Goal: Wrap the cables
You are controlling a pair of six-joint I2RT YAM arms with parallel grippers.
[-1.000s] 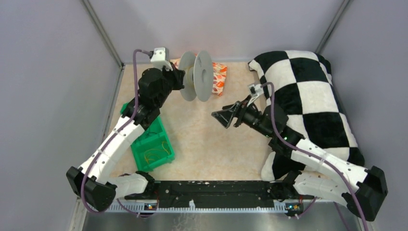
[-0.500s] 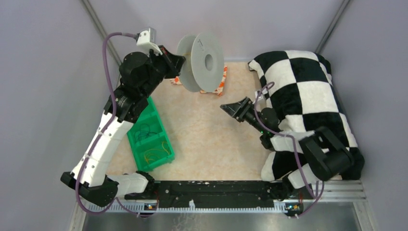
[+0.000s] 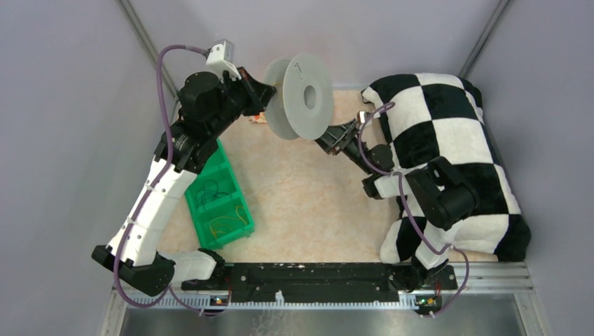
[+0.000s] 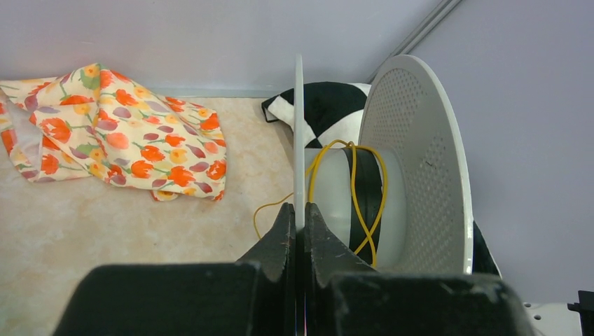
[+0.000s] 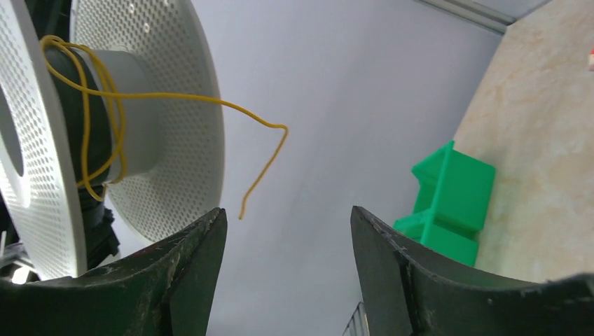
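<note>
The left gripper [image 3: 258, 95] is pinching the thin edge of one flange of the grey spool [image 3: 301, 94], its jaws pressed narrow on that rim, and is holding the spool up off the table [image 3: 308, 203] near the far wall. The spool is standing on edge, its axis running roughly left to right across the table, with the open face of the outer flange turned towards the right arm. In the left wrist view the left fingers [image 4: 284, 234] are closing on the flange from both sides. The yellow cable [image 4: 353, 183] is sitting on the hub in a few loose, crossing loops, each running round the hub across the spool's axis. From the right wrist view its free tail [image 5: 196, 97] is leaving the hub, running out past the flange rim, then bending and pointing down at the gap between the right jaws. The right gripper [image 3: 335, 140] is hovering just beside the spool's lower right edge, jaws wide apart and holding nothing. More yellow strands [image 3: 235, 222] are lying in the near compartment of the green bin [image 3: 210, 210]. A floral cloth [image 4: 126, 133] is lying crumpled at the back, and a chequered pillow [image 3: 448, 133] is resting on the right.
</note>
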